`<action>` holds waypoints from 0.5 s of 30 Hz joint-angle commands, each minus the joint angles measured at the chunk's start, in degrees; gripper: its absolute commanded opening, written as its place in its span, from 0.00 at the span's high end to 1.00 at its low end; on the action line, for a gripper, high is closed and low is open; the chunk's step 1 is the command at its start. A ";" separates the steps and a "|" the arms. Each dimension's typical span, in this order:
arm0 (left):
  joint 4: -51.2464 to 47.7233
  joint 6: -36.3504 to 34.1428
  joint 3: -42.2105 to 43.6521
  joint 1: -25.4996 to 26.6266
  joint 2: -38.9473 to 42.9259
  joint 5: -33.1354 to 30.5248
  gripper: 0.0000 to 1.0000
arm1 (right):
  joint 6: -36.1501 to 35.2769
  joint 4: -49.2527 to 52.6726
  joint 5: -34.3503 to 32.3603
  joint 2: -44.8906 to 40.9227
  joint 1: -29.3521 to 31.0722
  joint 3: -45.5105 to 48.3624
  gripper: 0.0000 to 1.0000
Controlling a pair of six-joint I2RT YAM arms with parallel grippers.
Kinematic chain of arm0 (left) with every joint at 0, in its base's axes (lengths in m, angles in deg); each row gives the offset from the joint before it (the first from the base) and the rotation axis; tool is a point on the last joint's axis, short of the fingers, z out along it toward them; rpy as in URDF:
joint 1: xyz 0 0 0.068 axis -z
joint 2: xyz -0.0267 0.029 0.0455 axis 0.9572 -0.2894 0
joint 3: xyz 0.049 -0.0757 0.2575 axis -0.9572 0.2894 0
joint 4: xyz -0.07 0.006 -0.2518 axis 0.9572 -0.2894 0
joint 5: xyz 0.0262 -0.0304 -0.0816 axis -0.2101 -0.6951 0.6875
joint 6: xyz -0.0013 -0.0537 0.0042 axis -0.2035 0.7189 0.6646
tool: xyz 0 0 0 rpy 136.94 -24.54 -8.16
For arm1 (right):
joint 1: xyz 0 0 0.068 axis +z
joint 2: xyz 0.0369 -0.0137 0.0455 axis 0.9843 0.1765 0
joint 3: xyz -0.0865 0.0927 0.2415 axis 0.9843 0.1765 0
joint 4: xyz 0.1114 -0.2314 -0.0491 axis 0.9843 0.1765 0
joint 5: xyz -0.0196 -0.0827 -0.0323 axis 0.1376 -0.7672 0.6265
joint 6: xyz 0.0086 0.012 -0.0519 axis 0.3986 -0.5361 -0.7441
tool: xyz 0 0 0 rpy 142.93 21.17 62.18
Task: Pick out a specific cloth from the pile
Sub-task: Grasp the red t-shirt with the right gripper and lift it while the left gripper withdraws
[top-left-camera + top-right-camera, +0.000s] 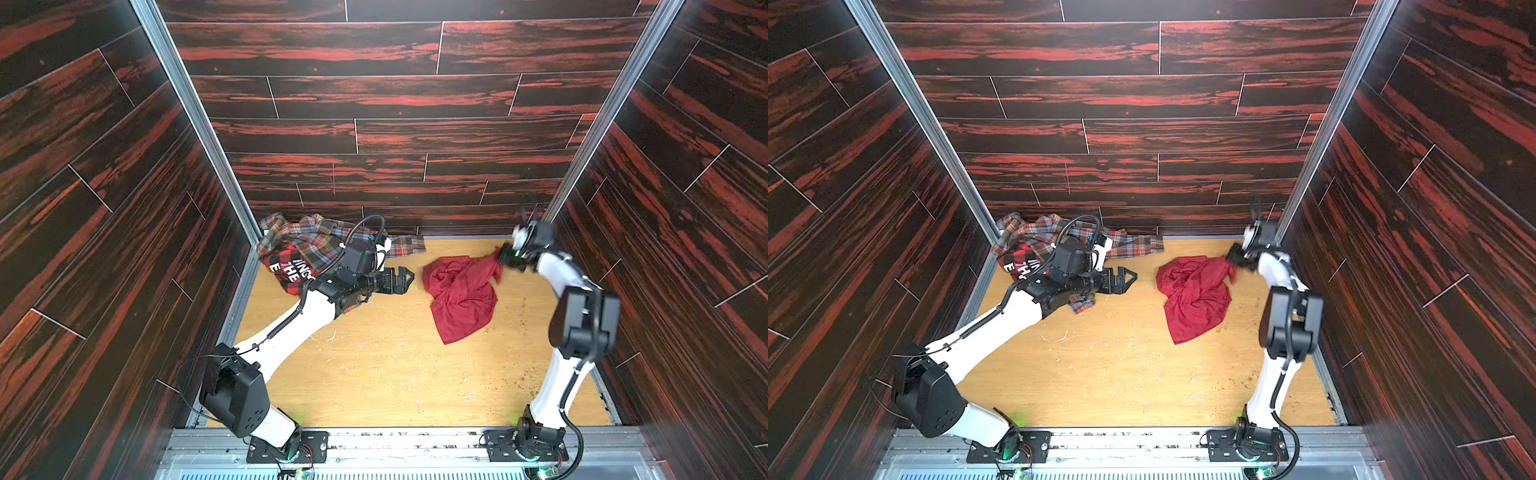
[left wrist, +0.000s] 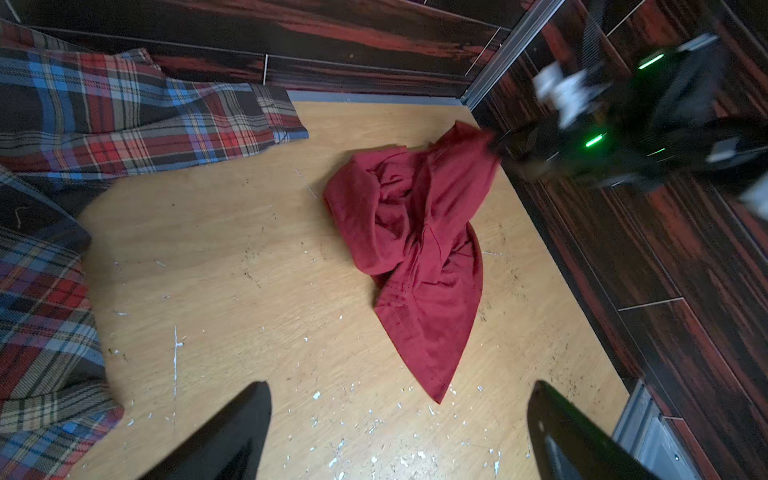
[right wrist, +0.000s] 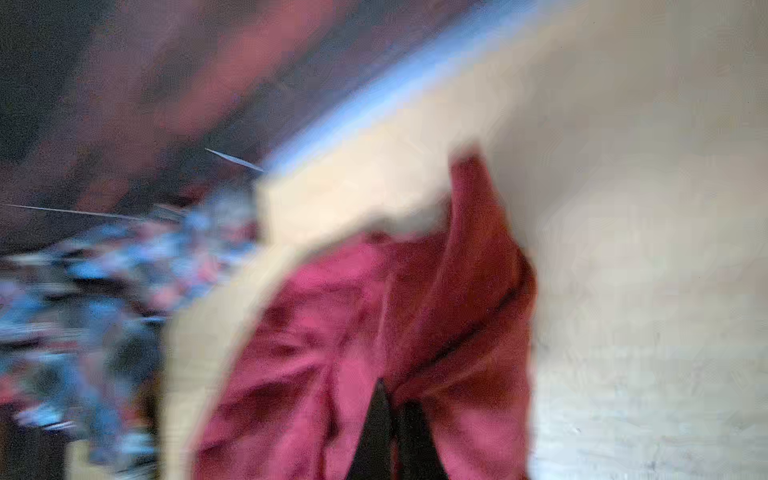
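Note:
The cloth (image 1: 461, 295) (image 1: 1196, 295) (image 2: 415, 249), plain dark red, lies crumpled on the wooden floor right of centre. Its far right corner is drawn up into my right gripper (image 1: 505, 255) (image 1: 1235, 257) (image 2: 498, 145). In the blurred right wrist view the gripper (image 3: 395, 399) has its fingers together, shut on the cloth (image 3: 374, 332). The pile (image 1: 299, 249) (image 1: 1034, 245) (image 2: 83, 116), a plaid shirt over a red-and-black checked garment with white letters, sits in the far left corner. My left gripper (image 1: 405, 278) (image 1: 1127, 278) (image 2: 401, 384) hovers open between pile and cloth, holding nothing.
Dark red-streaked wood walls (image 1: 665, 249) close in both sides and the back, with aluminium corner posts (image 1: 582, 166). A plaid sleeve (image 1: 407, 243) stretches along the back wall towards the middle. The wooden floor (image 1: 374, 374) is flecked with white chips.

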 commanded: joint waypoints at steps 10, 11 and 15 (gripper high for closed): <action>4.33 1.21 3.72 0.27 2.48 -0.90 0.01 | 1.14 10.92 0.75 -0.53 -0.50 -52.07 1.00; 4.32 1.10 3.97 0.27 2.80 -1.09 0.01 | 0.93 11.64 1.18 0.39 -0.49 -54.34 1.00; 4.35 0.85 5.22 0.27 4.20 -1.76 0.01 | 0.10 11.08 2.25 -0.23 -0.48 -52.46 1.00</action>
